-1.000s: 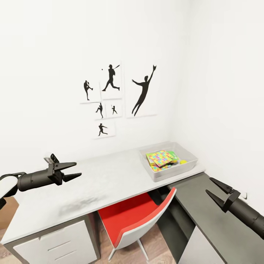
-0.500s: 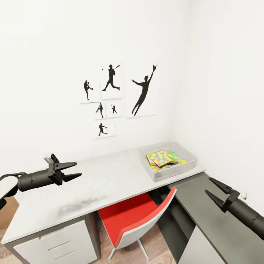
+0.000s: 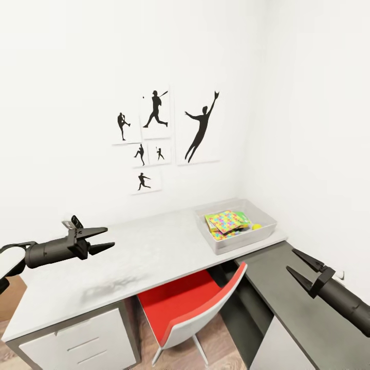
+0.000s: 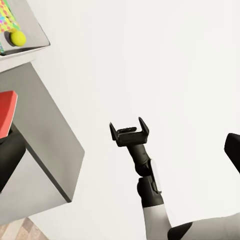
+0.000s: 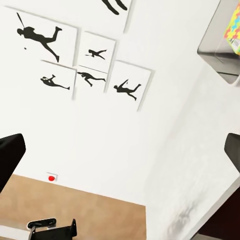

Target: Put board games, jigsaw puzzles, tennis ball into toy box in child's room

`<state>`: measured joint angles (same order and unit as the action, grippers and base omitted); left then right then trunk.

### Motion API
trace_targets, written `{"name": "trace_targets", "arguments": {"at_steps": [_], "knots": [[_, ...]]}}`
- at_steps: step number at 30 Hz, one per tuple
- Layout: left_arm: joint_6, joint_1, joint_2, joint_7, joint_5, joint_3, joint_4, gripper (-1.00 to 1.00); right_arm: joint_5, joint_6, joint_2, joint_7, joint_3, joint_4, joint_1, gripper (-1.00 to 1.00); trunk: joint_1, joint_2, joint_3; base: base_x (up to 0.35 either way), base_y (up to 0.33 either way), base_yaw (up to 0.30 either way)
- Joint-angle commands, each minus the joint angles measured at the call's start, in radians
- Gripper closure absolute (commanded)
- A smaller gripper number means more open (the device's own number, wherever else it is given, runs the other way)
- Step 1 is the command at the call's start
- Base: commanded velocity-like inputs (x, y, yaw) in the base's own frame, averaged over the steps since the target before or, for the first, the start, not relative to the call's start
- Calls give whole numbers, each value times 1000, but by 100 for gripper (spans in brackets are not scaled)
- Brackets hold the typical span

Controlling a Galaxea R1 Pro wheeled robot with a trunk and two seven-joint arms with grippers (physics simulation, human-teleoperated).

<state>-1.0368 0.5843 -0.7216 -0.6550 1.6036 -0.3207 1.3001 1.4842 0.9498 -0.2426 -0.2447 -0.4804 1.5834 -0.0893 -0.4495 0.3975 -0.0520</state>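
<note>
Two empty grippers, left (image 3: 104,238) and right (image 3: 301,264), hang spread wide over our desk (image 3: 149,252); toys fill the toy box (image 3: 267,232), and careless turning could clip the chair (image 3: 198,313).

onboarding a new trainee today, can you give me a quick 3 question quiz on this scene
1. True or false: the left gripper holds a toy.
2. Where is the tennis ball? A) on the red chair B) inside the toy box C) in the right gripper
3. Fill in: the toy box sits at the desk's ____ end, as seen from the head view.

Key:
1. False; its jaws are open and hold nothing, as are those of the right gripper.
2. B, beside colourful boxes.
3. Right, near the corner above the red chair.
</note>
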Motion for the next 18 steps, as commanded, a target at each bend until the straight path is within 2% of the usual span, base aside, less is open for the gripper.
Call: {"name": "trace_targets", "arguments": {"at_steps": [1,8,18], "knots": [[-2,2,-1,-6,-1,-2,-1,-100,-9,4,0,-8,-1,0,-1,-100,-1,2,-2,-80,0,-32],[-2,2,-3,-6,-1,-2,-1,-100,-9,4,0,-8,-1,0,-1,-100,-1,2,-2,-160,34,-181],[-2,2,-2,-6,-1,-2,-1,-100,-9,4,0,-8,0,0,-1,-100,-1,2,-2,-225,141,-270]]}}
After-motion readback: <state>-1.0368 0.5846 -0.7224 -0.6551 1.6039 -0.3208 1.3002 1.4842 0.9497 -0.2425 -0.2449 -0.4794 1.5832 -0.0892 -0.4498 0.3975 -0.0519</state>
